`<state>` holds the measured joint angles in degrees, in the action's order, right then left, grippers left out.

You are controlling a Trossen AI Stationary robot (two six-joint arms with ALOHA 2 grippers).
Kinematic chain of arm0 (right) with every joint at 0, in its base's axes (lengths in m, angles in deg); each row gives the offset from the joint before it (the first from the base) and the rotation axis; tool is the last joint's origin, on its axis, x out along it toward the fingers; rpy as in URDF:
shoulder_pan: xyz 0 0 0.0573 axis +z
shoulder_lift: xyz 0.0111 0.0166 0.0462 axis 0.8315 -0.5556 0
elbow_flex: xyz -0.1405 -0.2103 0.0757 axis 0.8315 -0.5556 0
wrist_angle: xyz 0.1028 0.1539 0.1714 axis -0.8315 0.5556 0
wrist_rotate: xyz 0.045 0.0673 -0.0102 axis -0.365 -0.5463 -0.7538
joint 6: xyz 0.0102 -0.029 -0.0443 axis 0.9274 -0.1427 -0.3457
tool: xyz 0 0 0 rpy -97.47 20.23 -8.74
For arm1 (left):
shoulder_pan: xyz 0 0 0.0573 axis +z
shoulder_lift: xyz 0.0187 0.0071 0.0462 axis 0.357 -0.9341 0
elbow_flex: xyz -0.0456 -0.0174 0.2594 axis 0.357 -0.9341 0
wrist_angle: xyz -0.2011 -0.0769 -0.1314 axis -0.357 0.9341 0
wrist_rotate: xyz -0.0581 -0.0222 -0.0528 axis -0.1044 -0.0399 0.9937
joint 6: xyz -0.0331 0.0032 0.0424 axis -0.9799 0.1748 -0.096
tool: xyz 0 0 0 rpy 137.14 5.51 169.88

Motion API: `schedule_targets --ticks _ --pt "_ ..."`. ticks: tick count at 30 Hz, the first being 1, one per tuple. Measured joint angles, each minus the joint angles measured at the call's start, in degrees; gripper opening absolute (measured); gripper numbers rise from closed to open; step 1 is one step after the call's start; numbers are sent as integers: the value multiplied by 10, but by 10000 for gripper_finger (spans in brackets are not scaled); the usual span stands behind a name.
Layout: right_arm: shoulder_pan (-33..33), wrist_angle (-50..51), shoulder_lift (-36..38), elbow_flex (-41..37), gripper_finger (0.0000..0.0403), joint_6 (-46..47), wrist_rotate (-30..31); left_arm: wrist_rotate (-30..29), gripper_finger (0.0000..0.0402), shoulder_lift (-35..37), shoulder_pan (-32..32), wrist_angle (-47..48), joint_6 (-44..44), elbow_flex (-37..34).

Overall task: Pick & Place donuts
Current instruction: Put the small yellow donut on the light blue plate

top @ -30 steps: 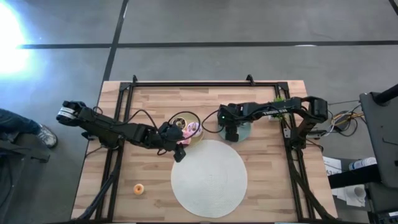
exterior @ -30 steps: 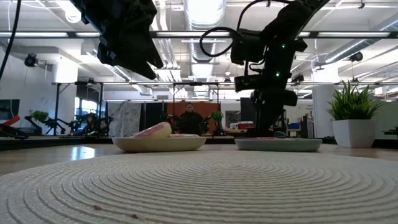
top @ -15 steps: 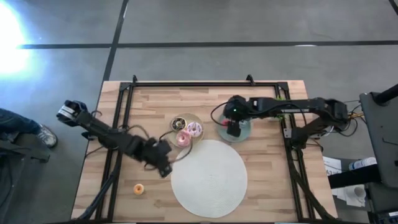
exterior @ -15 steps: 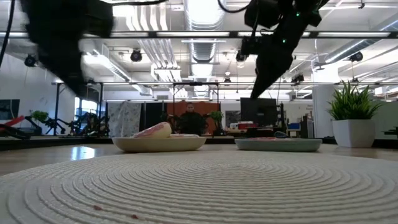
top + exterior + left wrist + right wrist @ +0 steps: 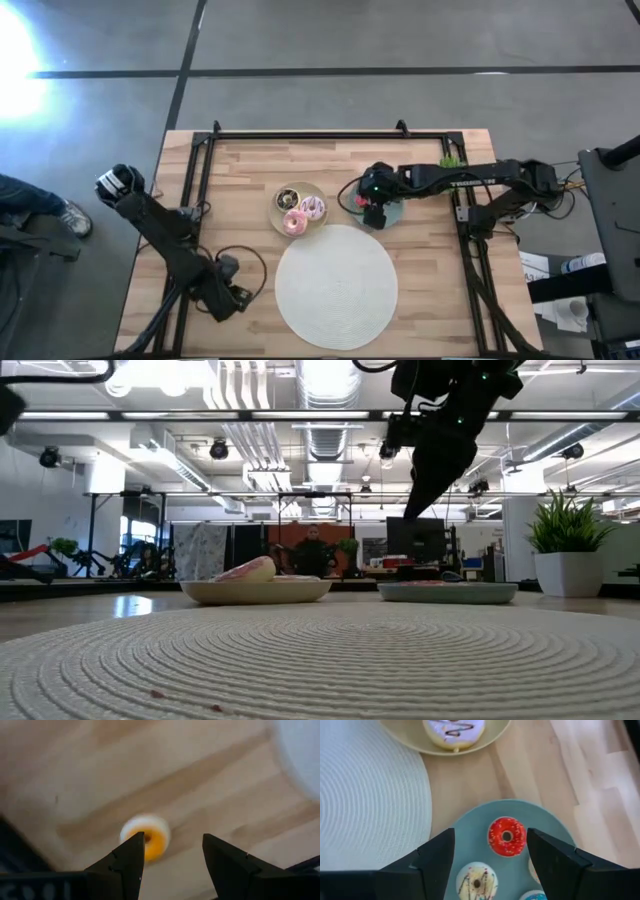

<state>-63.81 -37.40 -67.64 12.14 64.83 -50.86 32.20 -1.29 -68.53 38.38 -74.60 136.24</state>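
- Left gripper (image 5: pixel 170 865), fingers spread apart, hovers over an orange mini donut (image 5: pixel 147 837) on the wooden counter (image 5: pixel 240 190).
- Right gripper (image 5: pixel 490 865), fingers also spread, hangs above the teal plate (image 5: pixel 470 840) holding a red-pink donut (image 5: pixel 506 836) and a cream donut (image 5: pixel 476 881).

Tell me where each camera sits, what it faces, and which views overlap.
High: overhead, straight down; table, both arms, beige plate.
Low: at tabletop height, level across the mat; right arm hangs above teal plate.
Left wrist: over wood, open left gripper by orange donut.
Right wrist: above teal plate; open right gripper near red donut.
Shared: all except the left wrist view show both plates.
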Motion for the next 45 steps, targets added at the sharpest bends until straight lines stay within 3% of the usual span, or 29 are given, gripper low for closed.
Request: schedule_targets --ticks 11,20,31,45 --pt "10 -1 -9 0 235 -8 1 41 174 -114 -11 -15 -29 67" --pt "10 -1 -9 0 233 -14 1 82 174 -202 -11 32 -36 112" --pt "10 0 -9 0 233 -24 1 78 174 -211 -11 127 -47 155" --pt "10 0 -9 0 233 -13 1 62 174 -224 -10 99 -44 137"
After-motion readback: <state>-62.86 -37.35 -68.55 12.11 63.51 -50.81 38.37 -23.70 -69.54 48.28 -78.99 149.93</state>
